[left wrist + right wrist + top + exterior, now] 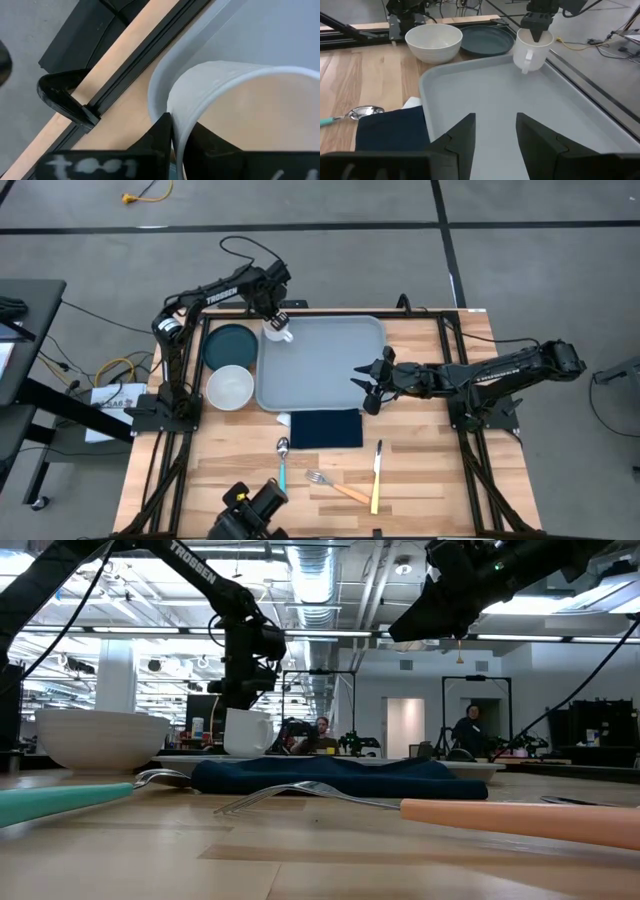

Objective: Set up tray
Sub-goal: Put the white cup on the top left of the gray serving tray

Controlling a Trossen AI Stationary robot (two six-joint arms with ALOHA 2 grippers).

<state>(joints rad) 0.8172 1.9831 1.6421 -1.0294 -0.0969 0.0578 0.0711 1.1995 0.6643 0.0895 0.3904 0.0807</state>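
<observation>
The light grey-blue tray (330, 365) lies flat in the middle of the table. My left gripper (277, 318) is over the tray's far left corner, pointing down and shut on a white mug (532, 47). The mug is upright, its handle (525, 61) turned toward the tray's middle. Whether its base rests on the tray I cannot tell. My right gripper (362, 385) hovers open above the tray's right part, with nothing between its fingers (462, 132). My left gripper pinches the mug's wall at the rim (176, 134), one finger (160, 137) outside the mug and the other inside it. The fingers come from above, pointing down. The mug stays upright below them at the tray's far left corner.
A dark teal plate (228, 343) and a white bowl (230, 388) sit left of the tray. A navy napkin (325, 428) lies at the tray's near edge. Nearer the front lie a teal-handled spoon (283, 462), a peach-handled fork (335, 485) and a yellow-handled knife (377, 477).
</observation>
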